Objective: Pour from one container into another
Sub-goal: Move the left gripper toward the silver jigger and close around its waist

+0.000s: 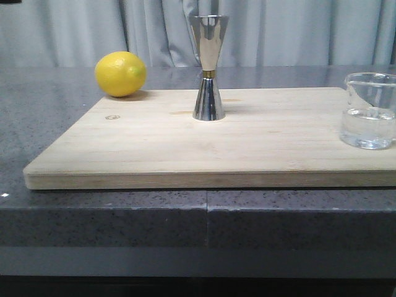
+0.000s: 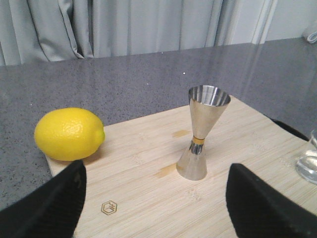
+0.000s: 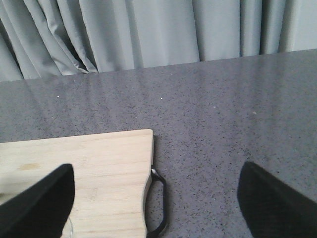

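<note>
The steel hourglass jigger [image 1: 208,68] with a gold band stands upright mid-board on the wooden cutting board [image 1: 154,148]. At the board's right end stands the small clear glass beaker [image 1: 369,110], holding clear liquid. No gripper shows in the front view. In the left wrist view the jigger [image 2: 202,131] stands ahead of my left gripper [image 2: 156,201], whose black fingers are spread wide with nothing between them; a sliver of the beaker [image 2: 309,161] shows at the frame edge. My right gripper [image 3: 156,201] is open over the board's end and its black handle [image 3: 159,206].
A yellow lemon [image 1: 120,73] sits on the board's far left corner, left of the jigger, also seen as the lemon [image 2: 69,134] in the left wrist view. The board lies on a grey speckled counter [image 1: 93,210]. Grey curtains [image 1: 278,31] hang behind.
</note>
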`<state>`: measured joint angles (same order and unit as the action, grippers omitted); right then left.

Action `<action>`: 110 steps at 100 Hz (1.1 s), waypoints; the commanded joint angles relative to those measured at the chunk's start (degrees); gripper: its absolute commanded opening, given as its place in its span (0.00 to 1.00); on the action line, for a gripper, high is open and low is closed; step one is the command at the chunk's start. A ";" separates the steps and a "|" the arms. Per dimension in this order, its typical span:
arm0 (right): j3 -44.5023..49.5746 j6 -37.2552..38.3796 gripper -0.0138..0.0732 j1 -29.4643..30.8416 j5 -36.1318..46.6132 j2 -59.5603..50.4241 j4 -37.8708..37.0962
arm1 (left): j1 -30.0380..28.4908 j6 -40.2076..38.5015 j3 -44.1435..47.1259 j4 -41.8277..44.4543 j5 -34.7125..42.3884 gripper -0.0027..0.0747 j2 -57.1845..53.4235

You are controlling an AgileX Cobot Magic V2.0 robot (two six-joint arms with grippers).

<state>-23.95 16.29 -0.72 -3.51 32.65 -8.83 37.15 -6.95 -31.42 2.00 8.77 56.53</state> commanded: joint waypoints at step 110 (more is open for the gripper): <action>2.00 -0.52 0.86 -7.12 -5.20 0.32 -0.61 | -1.86 -24.61 -14.77 31.20 34.94 0.76 36.25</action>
<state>-20.47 16.29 -7.70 -12.25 32.65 -8.21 35.94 -29.95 -43.39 33.31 38.63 93.42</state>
